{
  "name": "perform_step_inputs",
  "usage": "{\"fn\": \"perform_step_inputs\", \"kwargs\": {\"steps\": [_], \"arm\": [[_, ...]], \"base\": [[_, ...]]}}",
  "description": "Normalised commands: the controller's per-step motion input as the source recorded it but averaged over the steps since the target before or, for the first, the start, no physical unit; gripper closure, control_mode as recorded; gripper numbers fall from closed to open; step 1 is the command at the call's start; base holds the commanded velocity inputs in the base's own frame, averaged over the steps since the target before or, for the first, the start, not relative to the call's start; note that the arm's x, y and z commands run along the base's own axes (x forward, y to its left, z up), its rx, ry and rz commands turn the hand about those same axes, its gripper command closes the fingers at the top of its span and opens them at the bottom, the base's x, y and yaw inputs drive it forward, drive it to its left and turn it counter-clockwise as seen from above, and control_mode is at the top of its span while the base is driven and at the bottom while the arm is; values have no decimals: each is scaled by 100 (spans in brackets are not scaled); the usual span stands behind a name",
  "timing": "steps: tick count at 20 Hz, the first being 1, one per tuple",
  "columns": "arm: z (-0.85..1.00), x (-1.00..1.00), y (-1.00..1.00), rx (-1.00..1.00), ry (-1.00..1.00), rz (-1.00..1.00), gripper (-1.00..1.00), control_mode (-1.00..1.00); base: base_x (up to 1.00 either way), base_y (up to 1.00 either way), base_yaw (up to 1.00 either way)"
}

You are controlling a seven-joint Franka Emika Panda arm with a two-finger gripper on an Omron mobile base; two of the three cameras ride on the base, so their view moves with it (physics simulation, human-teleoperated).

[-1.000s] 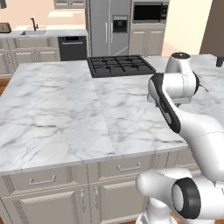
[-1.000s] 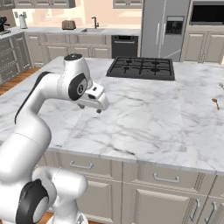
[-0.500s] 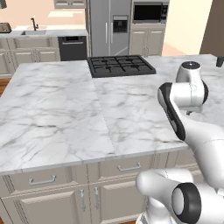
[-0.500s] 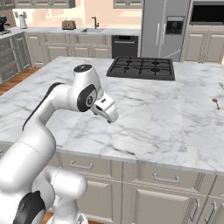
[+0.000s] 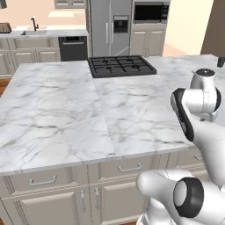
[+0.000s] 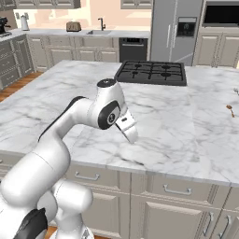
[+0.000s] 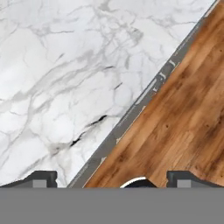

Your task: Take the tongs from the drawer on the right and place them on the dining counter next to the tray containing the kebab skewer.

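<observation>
Overhead, arm bent, empty spread fingers (image 7: pixel 112 179) above the dining counter (image 7: pixel 57 74) edge.

Polished white marble with grey veins on the dining counter (image 5: pixel 66 114); glossy brown wood floor (image 7: pixel 183 127); matt black hob (image 6: pixel 151 72).

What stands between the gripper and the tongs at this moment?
The drawers below the dining counter are all shut, so a closed drawer front lies between the open gripper, above the counter's edge, and any tongs inside.
</observation>
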Motion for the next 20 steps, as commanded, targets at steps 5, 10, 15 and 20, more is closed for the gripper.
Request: {"fn": "perform_step_inputs", "kwargs": {"steps": [5,10,15,20], "arm": [[-24,-18,-57,7,-8,-23,-100,-100],[-29,-23,-56,2,-8,-17,-100,-100],[-32,-28,-48,0,-10,-9,-100,-100],[-24,-27,-39,7,-16,-4,-100,-100]], "base": [[0,0,0],[0,0,0],[0,0,0],[0,0,0]]}}
